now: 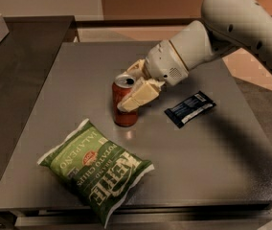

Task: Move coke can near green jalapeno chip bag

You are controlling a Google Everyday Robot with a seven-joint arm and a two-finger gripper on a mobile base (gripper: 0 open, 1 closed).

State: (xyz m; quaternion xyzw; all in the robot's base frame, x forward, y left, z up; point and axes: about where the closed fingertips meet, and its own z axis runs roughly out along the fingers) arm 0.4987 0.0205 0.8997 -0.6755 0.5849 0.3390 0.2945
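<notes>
Opening its two fingers around the can, end effector (pixel 126 90) sits just left of tabletop (pixel 198 166) centre. One finger crosses the can's front, the other sits behind its rim. Can upright, silver top showing. Arm (pixel 232 28) enters from 2 o'clock. Bag (pixel 95 169) lies flat at 7 o'clock from the can, near but apart. Wrapper (pixel 190 109) lies at 3 o'clock from the can, apart.
</notes>
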